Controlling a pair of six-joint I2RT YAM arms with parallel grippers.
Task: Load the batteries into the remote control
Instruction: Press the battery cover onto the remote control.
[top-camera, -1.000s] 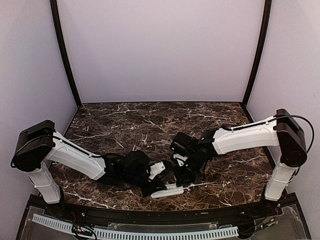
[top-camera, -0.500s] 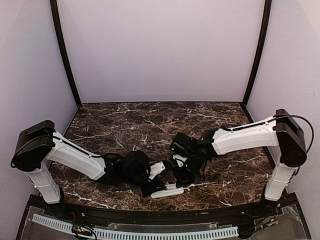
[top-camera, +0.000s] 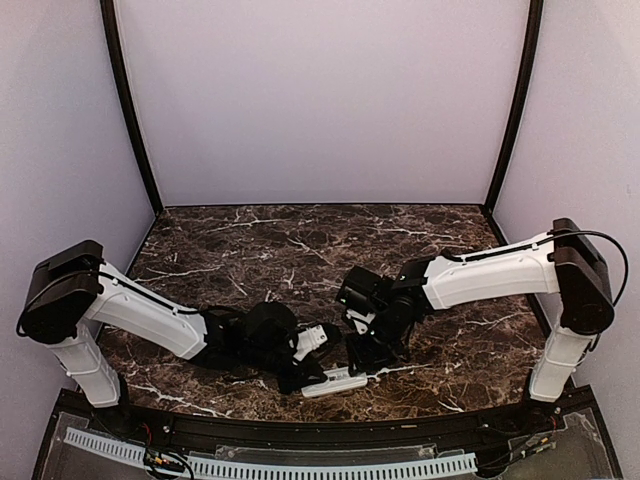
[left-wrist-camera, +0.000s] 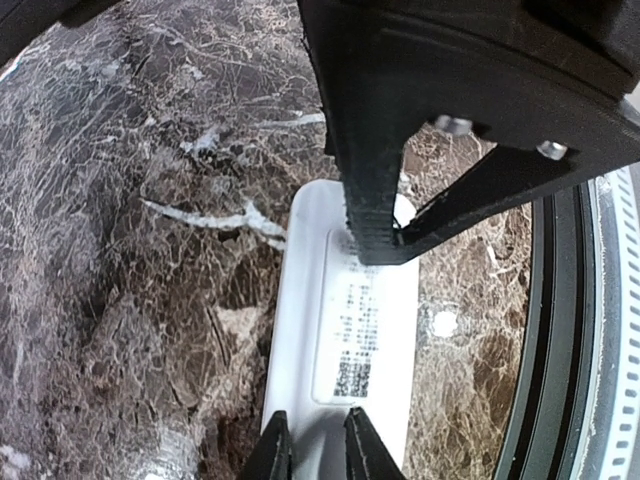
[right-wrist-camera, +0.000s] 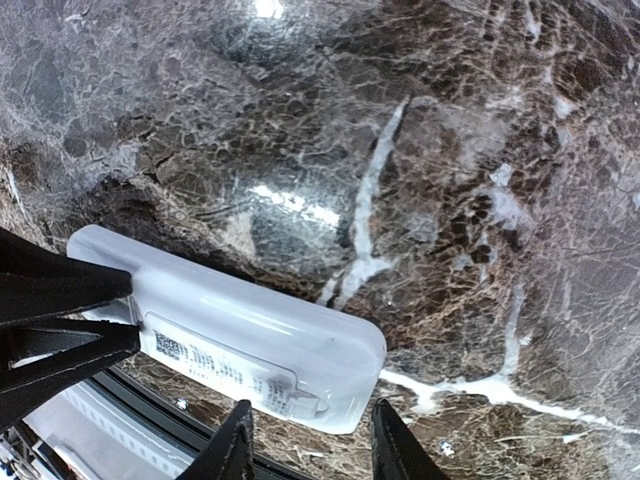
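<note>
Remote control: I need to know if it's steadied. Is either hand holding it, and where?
The left hand is at one end of the remote control, not gripping it; the right hand is open at the other end, holding nothing.

The top camera sat high on the near side of the remote (top-camera: 337, 380), well away, looking down and forward. Both wrist cameras hung close above the remote, at opposite ends, facing down. All three shared it.
</note>
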